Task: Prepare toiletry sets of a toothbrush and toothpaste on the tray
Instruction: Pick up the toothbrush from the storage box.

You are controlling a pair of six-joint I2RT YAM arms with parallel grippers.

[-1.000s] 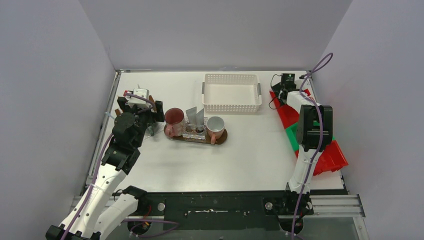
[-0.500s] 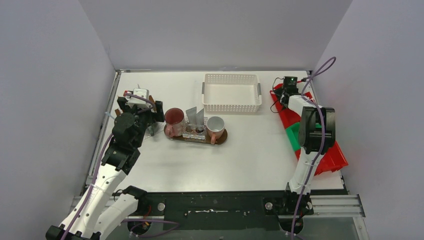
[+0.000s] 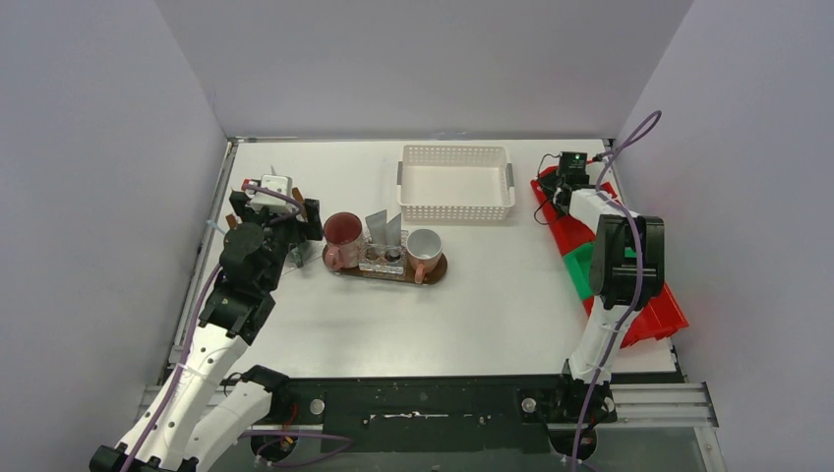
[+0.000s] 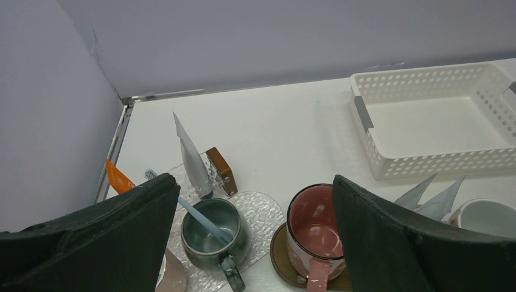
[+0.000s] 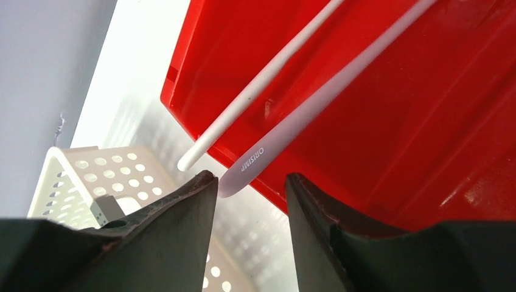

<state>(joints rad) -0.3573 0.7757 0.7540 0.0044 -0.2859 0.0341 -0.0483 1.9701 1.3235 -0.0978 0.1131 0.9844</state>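
A white and a lilac toothbrush lie diagonally in the red bin point(image 5: 426, 152), upper right. One's end overhangs the rim, just above the parted jaws of the right gripper point(image 5: 251, 182).

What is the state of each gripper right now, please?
Left gripper: open, holding nothing.
Right gripper: partly open, lilac toothbrush handle between jaws, not clamped.

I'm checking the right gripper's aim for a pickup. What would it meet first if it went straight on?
Probably the lettered lilac toothbrush, whose end juts over the red bin's rim just ahead of the right gripper, between its open jaws; depth is unclear.
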